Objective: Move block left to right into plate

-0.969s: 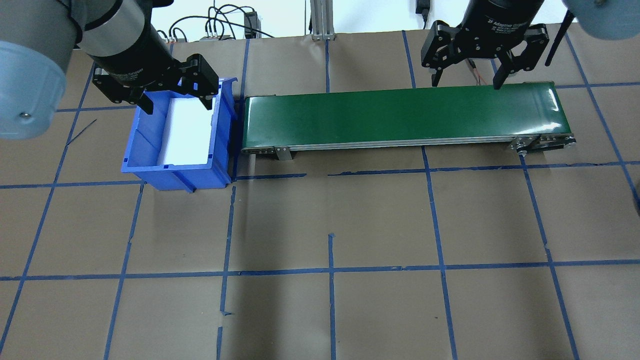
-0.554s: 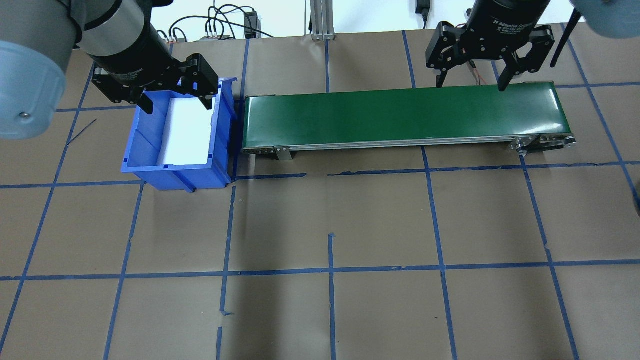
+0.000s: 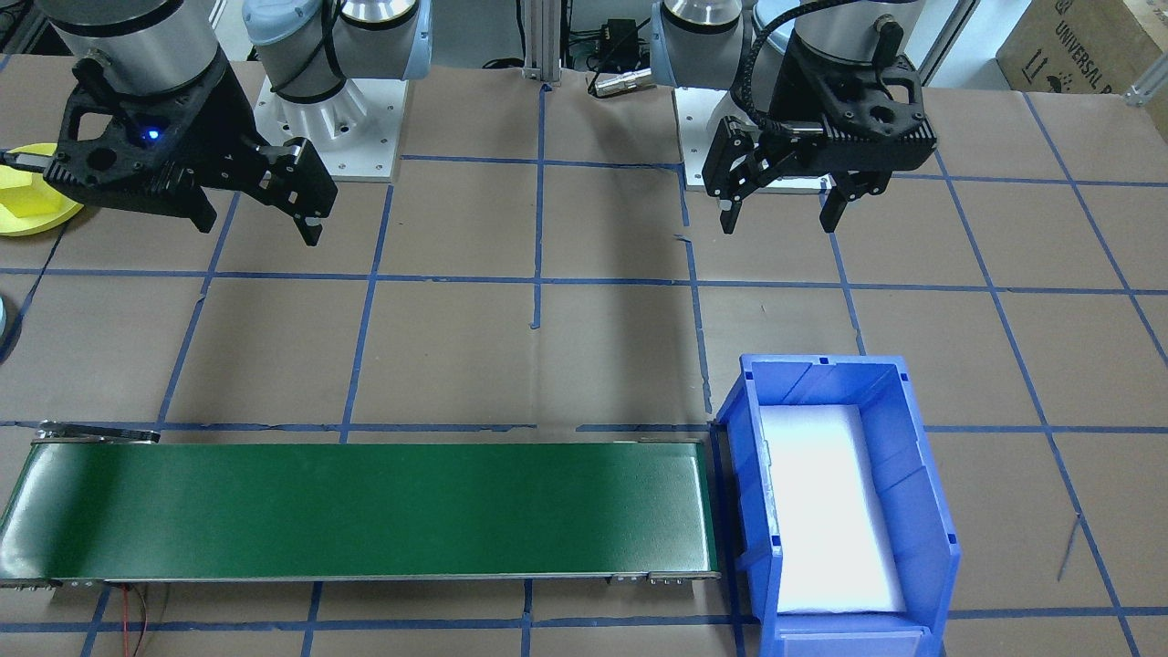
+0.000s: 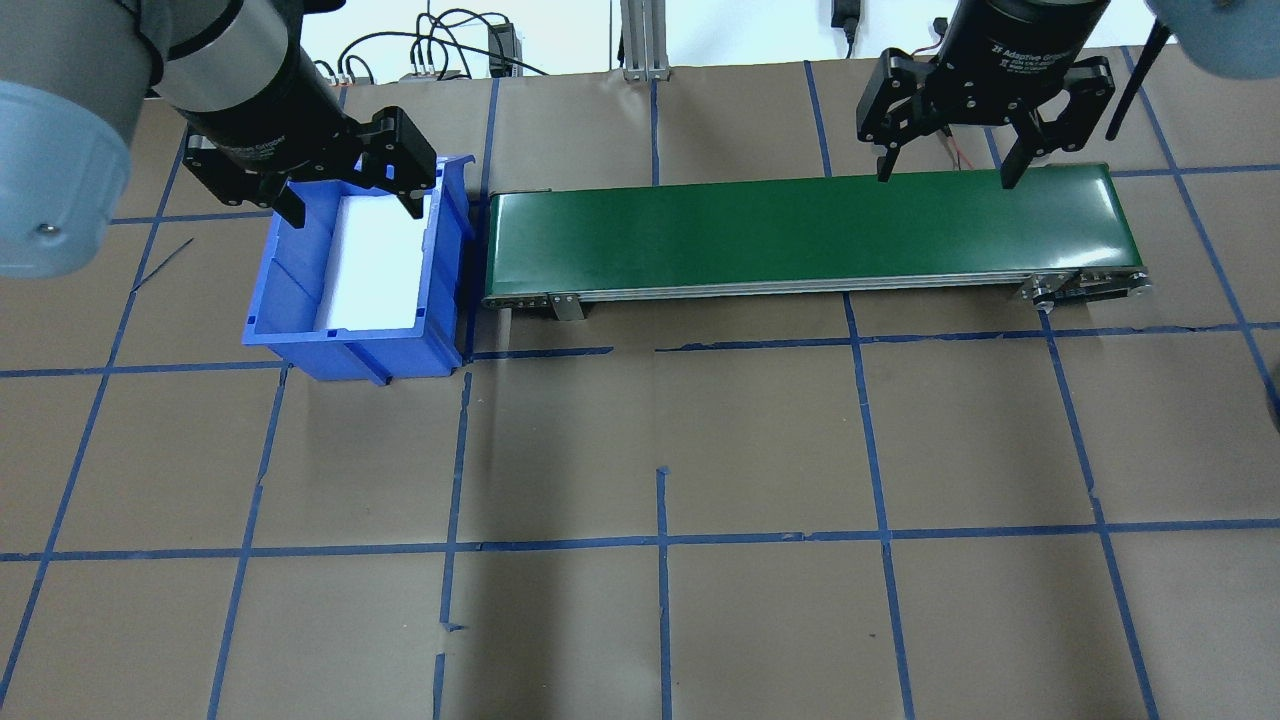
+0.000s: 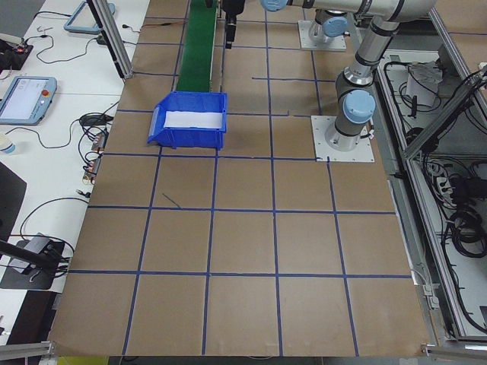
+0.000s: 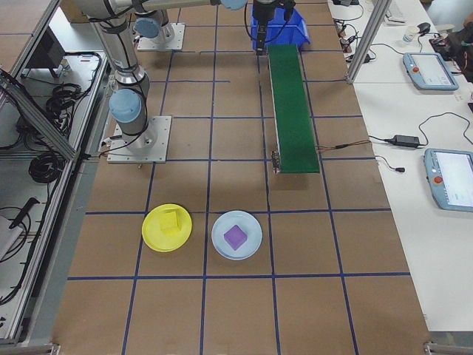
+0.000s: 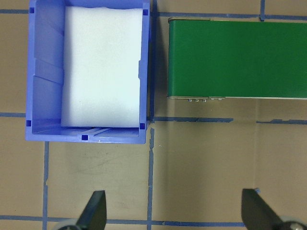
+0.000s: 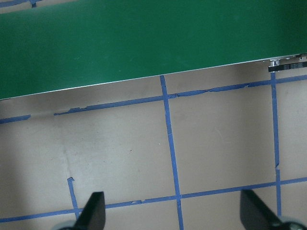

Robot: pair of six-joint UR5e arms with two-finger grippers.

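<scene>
Hovering with jaws wide and empty, the left gripper (image 4: pixel 345 205) waits above the blue bin (image 4: pixel 290 310) while the right gripper (image 4: pixel 945 170), likewise spread, waits over the conveyor's (image 4: pixel 800 230) far end.

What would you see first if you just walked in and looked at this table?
Probably the long green conveyor belt lying across the brown table, with a bright blue bin right at its end, lined in white. Two black grippers hang open above: the left gripper over the bin, the right gripper near the belt's other end. Farther off sit a yellow plate holding a yellow block and a pale plate holding a purple block.
</scene>
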